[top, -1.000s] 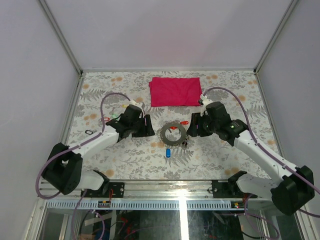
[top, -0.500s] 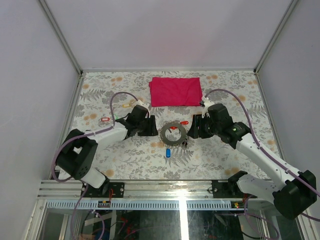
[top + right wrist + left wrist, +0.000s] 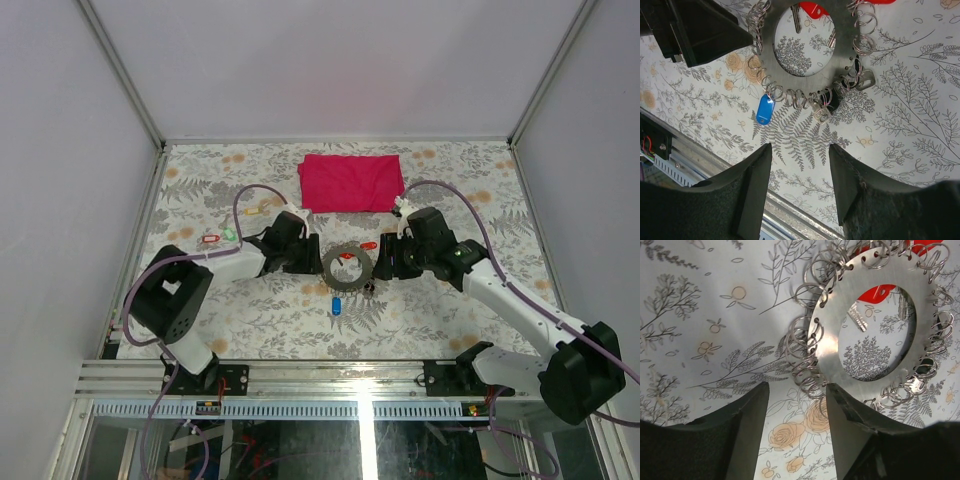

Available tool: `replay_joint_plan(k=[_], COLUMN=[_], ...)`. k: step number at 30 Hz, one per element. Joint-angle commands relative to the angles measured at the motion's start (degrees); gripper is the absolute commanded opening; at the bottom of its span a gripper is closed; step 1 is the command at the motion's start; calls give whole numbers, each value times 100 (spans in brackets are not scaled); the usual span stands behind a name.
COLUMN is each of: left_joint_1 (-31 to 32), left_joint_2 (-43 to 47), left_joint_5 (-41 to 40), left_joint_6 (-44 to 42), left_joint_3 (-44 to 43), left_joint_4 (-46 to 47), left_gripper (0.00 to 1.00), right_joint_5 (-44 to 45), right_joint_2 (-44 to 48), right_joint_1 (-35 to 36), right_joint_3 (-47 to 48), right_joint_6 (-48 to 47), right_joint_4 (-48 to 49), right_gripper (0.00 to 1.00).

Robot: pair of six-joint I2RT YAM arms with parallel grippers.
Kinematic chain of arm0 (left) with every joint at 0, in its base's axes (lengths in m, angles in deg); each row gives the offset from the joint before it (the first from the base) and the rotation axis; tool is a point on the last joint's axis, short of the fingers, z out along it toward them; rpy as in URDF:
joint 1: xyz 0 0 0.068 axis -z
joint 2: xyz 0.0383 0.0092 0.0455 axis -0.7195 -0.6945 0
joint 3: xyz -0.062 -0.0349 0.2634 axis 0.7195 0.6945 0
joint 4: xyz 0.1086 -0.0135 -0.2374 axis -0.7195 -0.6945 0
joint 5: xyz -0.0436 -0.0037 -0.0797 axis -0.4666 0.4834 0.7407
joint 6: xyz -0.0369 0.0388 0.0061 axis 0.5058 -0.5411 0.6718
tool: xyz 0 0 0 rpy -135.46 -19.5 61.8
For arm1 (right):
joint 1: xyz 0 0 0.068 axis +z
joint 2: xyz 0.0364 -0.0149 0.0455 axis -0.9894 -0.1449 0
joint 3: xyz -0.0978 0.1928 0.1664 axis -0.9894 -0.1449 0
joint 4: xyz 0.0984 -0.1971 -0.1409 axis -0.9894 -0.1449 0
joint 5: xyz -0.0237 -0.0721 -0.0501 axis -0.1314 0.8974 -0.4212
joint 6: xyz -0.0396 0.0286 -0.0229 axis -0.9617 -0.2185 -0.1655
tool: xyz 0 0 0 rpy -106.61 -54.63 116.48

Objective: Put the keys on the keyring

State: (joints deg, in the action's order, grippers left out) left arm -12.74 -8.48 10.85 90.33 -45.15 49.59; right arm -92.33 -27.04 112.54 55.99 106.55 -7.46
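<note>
The keyring (image 3: 347,266), a dark grey ring edged with many small wire loops, lies flat mid-table. My left gripper (image 3: 306,256) is open and empty at its left edge; in the left wrist view (image 3: 797,390) the ring (image 3: 830,345) lies just ahead of the fingertips. My right gripper (image 3: 385,261) is open and empty at the ring's right edge, the ring (image 3: 840,60) ahead of it (image 3: 800,147). A blue key (image 3: 765,109) and a black key (image 3: 832,102) hang from its near loops. A red key (image 3: 875,292) lies in the ring's centre. Red (image 3: 208,239), green (image 3: 229,234) and yellow (image 3: 252,211) keys lie loose at the left.
A folded red cloth (image 3: 352,182) lies at the back centre. Another red key (image 3: 368,245) lies at the ring's back right. The table's metal front rail (image 3: 790,212) runs well in front of the right gripper. Grey walls enclose the table on three sides.
My left gripper has slid right up to the ring's left edge while its arm folded in. My right gripper has stayed nearly still beside the ring. The ring and keys have not moved.
</note>
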Motion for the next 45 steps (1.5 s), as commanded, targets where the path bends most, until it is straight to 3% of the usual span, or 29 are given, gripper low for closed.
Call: replay_joint_plan(k=[1, 10, 21, 32, 37, 40, 45], left_joint_1=[106, 183, 223, 283, 285, 274, 271], left_joint_2=[-195, -394, -370, 238, 953, 1364, 1905], left_joint_5=[1, 38, 8, -17, -402, -687, -1228], left_joint_6=[-52, -48, -100, -98, -40, -68, -106], left_joint_3=[-155, -192, -191, -225, -231, -255, -297], left_joint_4=[403, 601, 654, 396, -99, -401, -884], left_gripper=[50, 44, 0, 0, 16, 29, 41], right_joint_5=[-189, -228, -209, 140, 431, 577, 997], right_joint_2=[-85, -135, -83, -185, -954, -1555, -2482], right_joint_1=[29, 24, 25, 25, 58, 202, 541], right_joint_3=[72, 67, 8, 76, 635, 1098, 1875], right_joint_6=[-70, -113, -104, -234, -556, -734, -803], right_joint_4=[199, 164, 155, 180, 126, 65, 75], right_gripper=[56, 55, 55, 56, 71, 74, 78])
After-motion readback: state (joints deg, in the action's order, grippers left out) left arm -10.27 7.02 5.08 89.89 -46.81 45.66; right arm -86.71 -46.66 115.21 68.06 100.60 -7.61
